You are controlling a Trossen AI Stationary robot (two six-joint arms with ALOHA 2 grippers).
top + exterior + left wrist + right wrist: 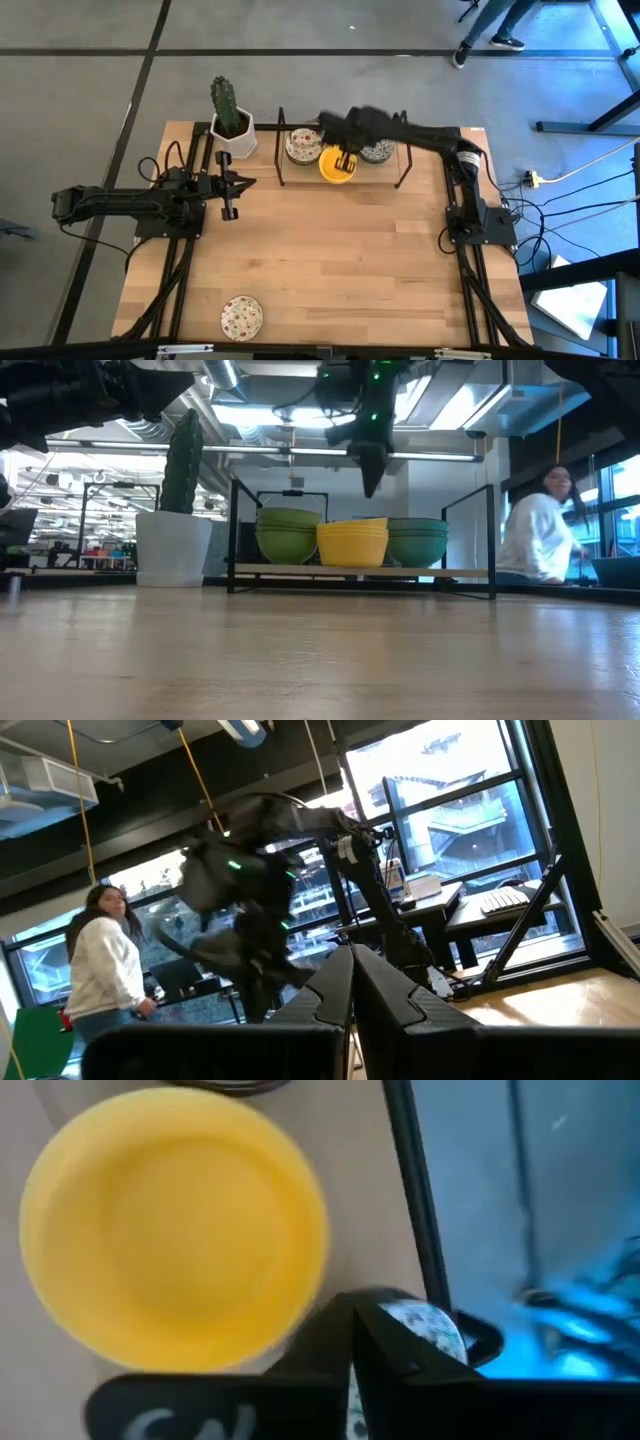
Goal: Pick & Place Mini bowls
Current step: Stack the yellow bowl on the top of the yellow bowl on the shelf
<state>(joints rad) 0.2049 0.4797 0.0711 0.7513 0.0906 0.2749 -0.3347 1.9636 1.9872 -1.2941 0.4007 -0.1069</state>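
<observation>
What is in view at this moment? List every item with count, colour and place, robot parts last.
yellow bowls: one stack, yellow, rack middle
red-speckled bowls: one stack, rack's left
blue-green bowls: one stack, rack's right
lone bowl: one, red-speckled, table's near edge
rack: one, black wire, table's far side
cactus pot: one, white, left of rack
person: one, white top, beyond table
right gripper: shut, above yellow bowls
left gripper: shut, table's left

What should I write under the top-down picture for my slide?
Right gripper hovers over the yellow bowls in the rack; left gripper waits.
</observation>
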